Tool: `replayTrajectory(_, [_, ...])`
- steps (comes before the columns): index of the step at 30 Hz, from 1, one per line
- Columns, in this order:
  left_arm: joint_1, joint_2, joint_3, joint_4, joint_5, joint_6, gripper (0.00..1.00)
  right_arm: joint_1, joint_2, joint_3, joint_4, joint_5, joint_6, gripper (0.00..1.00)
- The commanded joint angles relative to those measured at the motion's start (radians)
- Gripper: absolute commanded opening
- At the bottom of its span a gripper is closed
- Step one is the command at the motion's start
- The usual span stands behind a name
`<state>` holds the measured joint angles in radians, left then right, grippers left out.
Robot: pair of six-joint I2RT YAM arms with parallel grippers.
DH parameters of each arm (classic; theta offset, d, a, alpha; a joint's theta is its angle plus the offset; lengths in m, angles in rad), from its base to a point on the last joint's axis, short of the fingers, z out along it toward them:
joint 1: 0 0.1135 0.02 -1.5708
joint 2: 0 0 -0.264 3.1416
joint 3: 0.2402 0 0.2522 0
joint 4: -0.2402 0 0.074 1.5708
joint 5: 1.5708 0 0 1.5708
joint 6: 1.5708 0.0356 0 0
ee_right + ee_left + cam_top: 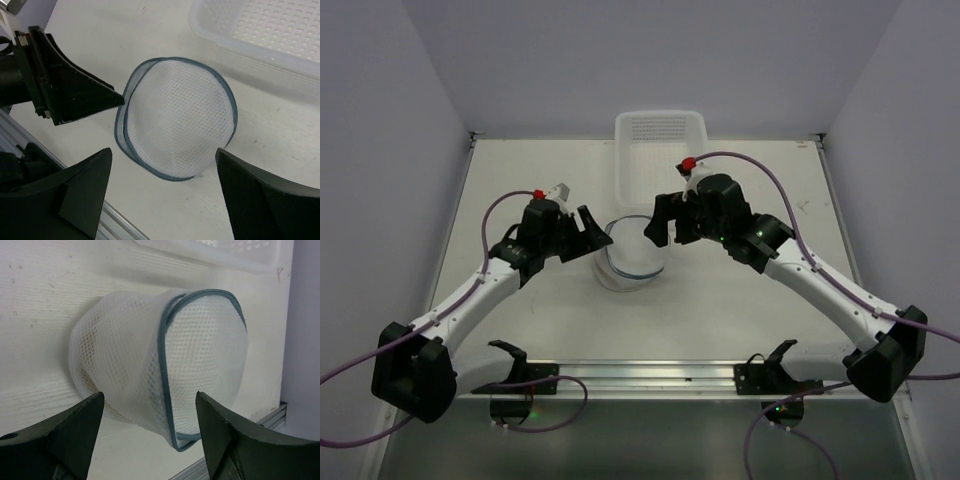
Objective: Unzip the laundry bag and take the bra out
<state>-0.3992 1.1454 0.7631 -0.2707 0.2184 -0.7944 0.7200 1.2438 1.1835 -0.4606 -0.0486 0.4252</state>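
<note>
The laundry bag (635, 255) is a round dome of white mesh with a dark blue-grey zip rim, lying on the table between my arms. It fills the left wrist view (165, 360) and shows from above in the right wrist view (177, 117). My left gripper (592, 228) is open and empty just left of the bag, close to its rim (150, 402). My right gripper (665, 222) is open and empty above the bag's far right side (162, 157). The bra is hidden; I cannot make it out through the mesh. No zip pull shows.
A rectangular white plastic basket (660, 150) stands just behind the bag, also seen in the right wrist view (260, 35). A metal rail (640, 372) runs along the table's near edge. Grey walls close in on both sides.
</note>
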Motion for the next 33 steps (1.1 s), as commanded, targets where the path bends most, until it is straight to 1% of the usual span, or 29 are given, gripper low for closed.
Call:
replayTrajectory(1, [0.023, 0.045, 0.039, 0.013, 0.004, 0.073, 0.75, 0.022, 0.075, 0.057, -0.009, 0.069, 0.060, 0.86])
replayTrajectory(3, [0.026, 0.063, 0.038, 0.027, 0.013, 0.081, 0.72, 0.044, 0.127, 0.083, -0.003, 0.078, 0.075, 0.86])
replayTrajectory(4, [0.026, 0.079, 0.032, 0.030, 0.015, 0.084, 0.67, 0.051, 0.146, 0.094, 0.005, 0.085, 0.078, 0.86])
replayTrajectory(5, [0.028, 0.083, 0.028, 0.031, 0.019, 0.087, 0.65, 0.070, 0.182, 0.111, 0.008, 0.095, 0.083, 0.86])
replayTrajectory(8, [0.028, 0.094, -0.005, 0.053, 0.042, 0.093, 0.48, 0.096, 0.251, 0.136, 0.025, 0.105, 0.099, 0.86])
replayTrajectory(9, [0.028, 0.090, -0.019, 0.074, 0.050, 0.089, 0.38, 0.101, 0.267, 0.139, 0.030, 0.105, 0.106, 0.86])
replayTrajectory(12, [0.028, 0.083, -0.080, 0.132, 0.102, 0.064, 0.25, 0.114, 0.327, 0.159, 0.046, 0.121, 0.124, 0.86])
replayTrajectory(15, [0.028, 0.068, -0.143, 0.194, 0.148, 0.020, 0.20, 0.128, 0.394, 0.186, 0.036, 0.171, 0.129, 0.86])
replayTrajectory(18, [0.026, 0.048, -0.197, 0.252, 0.183, -0.031, 0.17, 0.134, 0.442, 0.214, 0.014, 0.194, 0.135, 0.87])
replayTrajectory(19, [0.026, 0.042, -0.206, 0.293, 0.191, -0.041, 0.17, 0.136, 0.471, 0.218, 0.008, 0.200, 0.135, 0.88])
replayTrajectory(25, [0.025, 0.016, -0.242, 0.372, 0.226, -0.097, 0.15, 0.142, 0.557, 0.246, -0.004, 0.210, 0.130, 0.91])
replayTrajectory(30, [0.023, -0.013, -0.271, 0.413, 0.226, -0.129, 0.15, 0.147, 0.624, 0.284, -0.021, 0.243, 0.112, 0.91])
replayTrajectory(33, [0.020, -0.015, -0.281, 0.421, 0.230, -0.137, 0.15, 0.148, 0.641, 0.298, -0.026, 0.256, 0.107, 0.83])
